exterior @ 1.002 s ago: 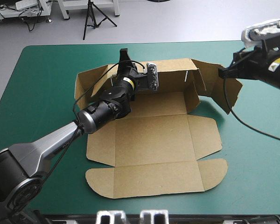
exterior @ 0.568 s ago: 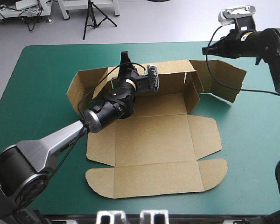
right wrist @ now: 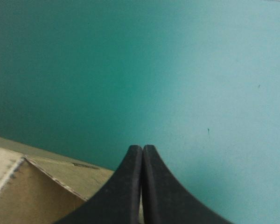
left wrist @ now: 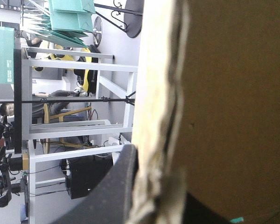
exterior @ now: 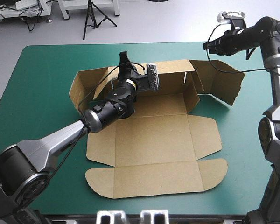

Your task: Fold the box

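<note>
Board first: the brown box (exterior: 154,140) lies mid-table on the teal-green cover (exterior: 46,84), half formed. Its base and the long lid panel (exterior: 154,179) with the rounded ends are flat on my side, the back wall (exterior: 172,77) stands upright along the far side, the left side flap (exterior: 86,86) is raised and angled outward, and the right side flap (exterior: 224,81) stands splayed away from the base towards the table's right edge. The left gripper (exterior: 123,59) is at the top edge of the back wall near its left end. In its wrist view the raw board edge runs between the two black fingers (left wrist: 114,191), so I read it as clamped all but shut on that wall. The right gripper (exterior: 210,46) hangs high over the far right corner, above and just beyond the splayed flap and clear of the board. Its fingers (right wrist: 130,186) are pressed together in a single point with nothing between them, and a corner of brown board shows below and beside them. As I judge it, the step in hand is bringing the side flaps in against the held wall. To do it well, I would hold the left grip steady so the wall does not lean, bring the right gripper down outside the splayed flap, and push along the crease rather than at the free tip, so the board hinges instead of buckling or dragging the whole box across the cover.
</note>
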{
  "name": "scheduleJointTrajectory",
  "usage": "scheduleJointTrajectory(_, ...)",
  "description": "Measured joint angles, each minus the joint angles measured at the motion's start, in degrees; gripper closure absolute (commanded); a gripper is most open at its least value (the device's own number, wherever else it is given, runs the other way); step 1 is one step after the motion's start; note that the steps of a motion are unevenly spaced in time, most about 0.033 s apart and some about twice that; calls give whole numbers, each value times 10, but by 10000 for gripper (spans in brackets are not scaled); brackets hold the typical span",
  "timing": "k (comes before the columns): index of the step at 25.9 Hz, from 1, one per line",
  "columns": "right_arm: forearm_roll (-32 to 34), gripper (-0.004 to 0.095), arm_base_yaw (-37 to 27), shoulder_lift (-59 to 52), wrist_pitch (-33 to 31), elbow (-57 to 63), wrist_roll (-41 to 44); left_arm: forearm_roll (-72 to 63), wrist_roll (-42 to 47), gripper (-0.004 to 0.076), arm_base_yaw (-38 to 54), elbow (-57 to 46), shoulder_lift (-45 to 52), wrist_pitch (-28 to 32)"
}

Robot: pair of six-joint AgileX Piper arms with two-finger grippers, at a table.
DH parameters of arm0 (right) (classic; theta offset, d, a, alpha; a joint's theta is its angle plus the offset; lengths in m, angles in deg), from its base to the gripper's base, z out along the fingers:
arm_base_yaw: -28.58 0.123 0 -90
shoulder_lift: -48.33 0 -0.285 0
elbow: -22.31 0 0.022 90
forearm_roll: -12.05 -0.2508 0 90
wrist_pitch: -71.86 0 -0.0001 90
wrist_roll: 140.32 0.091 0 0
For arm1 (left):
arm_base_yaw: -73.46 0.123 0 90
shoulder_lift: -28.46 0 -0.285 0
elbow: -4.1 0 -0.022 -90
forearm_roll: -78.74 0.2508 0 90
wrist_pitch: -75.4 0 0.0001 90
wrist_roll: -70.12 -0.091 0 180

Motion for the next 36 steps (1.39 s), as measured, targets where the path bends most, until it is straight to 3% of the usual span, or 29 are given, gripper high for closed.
scheduleJointTrajectory(3, 1, 926, 0, 37, -44, -23, 0, 1, 11, 732, 0, 0, 0, 0)
scheduleJointTrajectory(15, -4, 926, -1, 17, -44, -19, 21, 6, 81, 732, 0, 0, 0, 0)
scheduleJointTrajectory(30, 0, 926, -1, -47, -44, 123, -14, 8, 84, 732, 0, 0, 0, -1)
scheduleJointTrajectory(36, -52, 926, -4, -69, -44, 186, -70, 8, 86, 732, 0, 0, 0, -2)
